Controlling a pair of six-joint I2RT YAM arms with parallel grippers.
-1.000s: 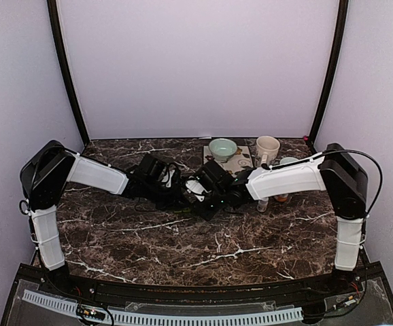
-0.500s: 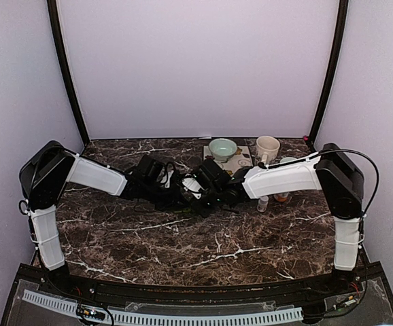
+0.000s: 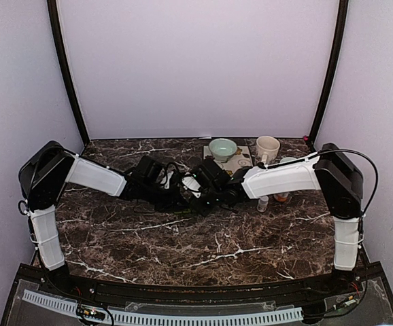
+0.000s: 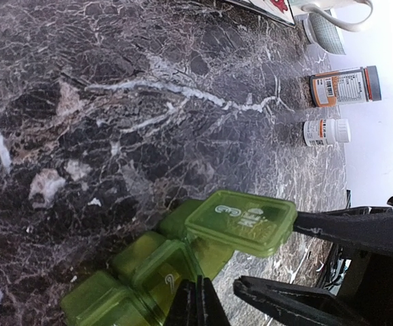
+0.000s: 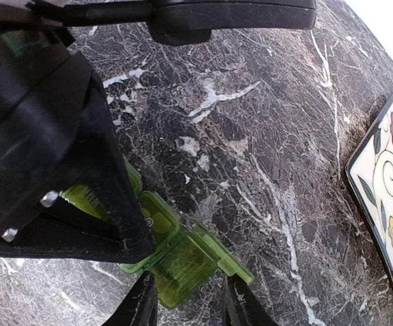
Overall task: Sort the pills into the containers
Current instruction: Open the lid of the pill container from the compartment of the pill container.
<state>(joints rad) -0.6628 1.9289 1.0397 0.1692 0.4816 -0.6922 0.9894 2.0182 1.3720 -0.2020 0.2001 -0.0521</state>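
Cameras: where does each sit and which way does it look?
Top: high behind the robot, looking down on the table; left arm and right arm show.
Left wrist: low over the table, facing the green pill box and two bottles; its fingertips show.
Right wrist: above the pill box, looking down; its fingers and the left gripper show.
Both wrist views share the pill box.

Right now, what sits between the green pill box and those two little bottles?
Nothing: in the left wrist view, only bare marble table separates the pill box from the white bottle and the orange-labelled bottle.
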